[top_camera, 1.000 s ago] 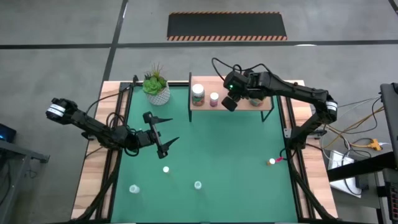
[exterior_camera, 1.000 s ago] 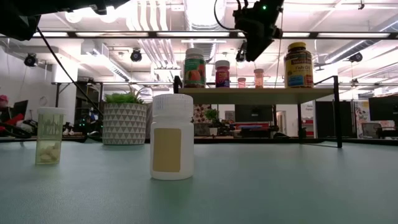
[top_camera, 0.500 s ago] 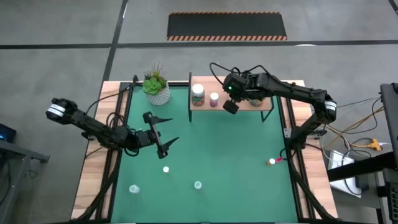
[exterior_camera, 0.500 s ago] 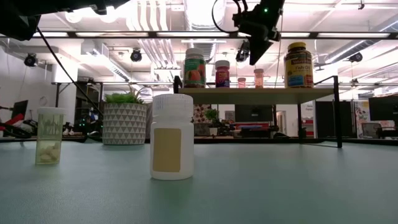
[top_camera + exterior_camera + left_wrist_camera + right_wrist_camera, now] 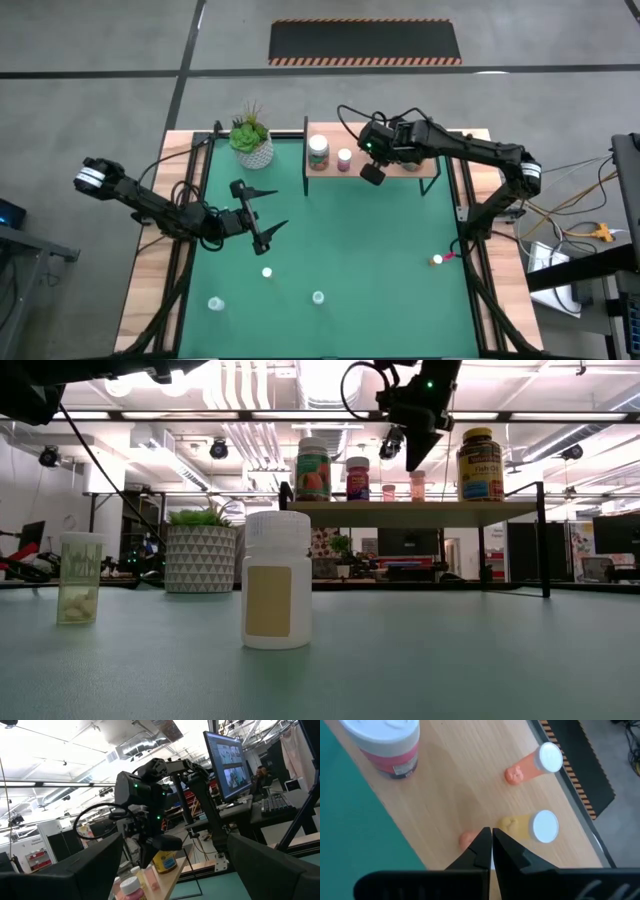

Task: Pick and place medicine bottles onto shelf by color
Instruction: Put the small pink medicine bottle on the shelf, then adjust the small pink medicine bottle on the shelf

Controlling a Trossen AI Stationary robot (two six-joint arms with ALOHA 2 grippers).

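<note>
The shelf (image 5: 425,170) stands at the table's far edge. A green-labelled bottle (image 5: 318,150), a pink-labelled one (image 5: 345,158), small orange bottles (image 5: 535,765) and a yellow one (image 5: 532,827) stand on it, with an amber jar (image 5: 480,463) at its right end. My right gripper (image 5: 491,840) is shut and slants down over the shelf top, close above another small orange bottle (image 5: 466,839). My left gripper (image 5: 262,215) is open above the table's left half, holding nothing. Several white-capped bottles (image 5: 266,271) (image 5: 317,297) (image 5: 215,303) stand near the front. My right gripper's shut fingertips (image 5: 485,842) stand right over the small orange bottle on the shelf, and they hide its top. Whether they touch it I cannot tell.
A potted plant (image 5: 252,140) stands left of the shelf at the far edge. One small bottle (image 5: 437,260) stands near the table's right edge. The green mat's (image 5: 360,240) middle lies bare between the arms.
My right gripper has shut its fingers, with nothing between them, and sunk a little toward the shelf top. The bottles on the shelf stand as before.
</note>
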